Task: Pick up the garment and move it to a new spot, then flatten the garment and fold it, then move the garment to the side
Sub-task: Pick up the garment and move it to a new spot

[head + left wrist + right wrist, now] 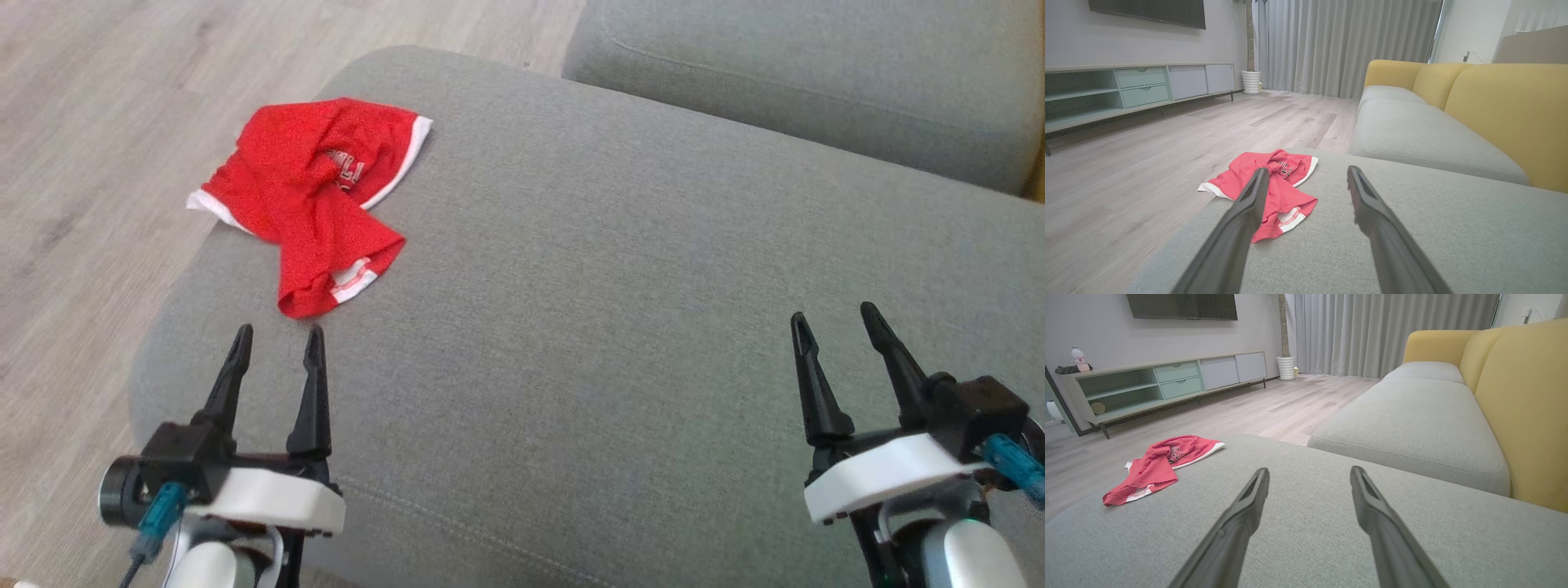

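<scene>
A crumpled red garment (314, 192) with white trim lies bunched at the left edge of the grey sofa cushion (620, 327), one corner hanging over the side. It appears too in the left wrist view (1278, 192) and the right wrist view (1157, 467). My left gripper (277, 336) hovers open just short of the garment's near end, nothing between its fingers. Far to the right, my right gripper (834, 317) is open over bare cushion. Each wrist view has its own two fingers spread apart, the left gripper (1306, 171) and the right gripper (1308, 471).
A second grey seat cushion (816, 73) lies beyond the first, with yellow backrests (1523, 392) along the right. Wooden floor (90, 147) drops off left of the cushion. A low TV cabinet (1163, 381) and a white plant pot (1286, 367) stand across the room.
</scene>
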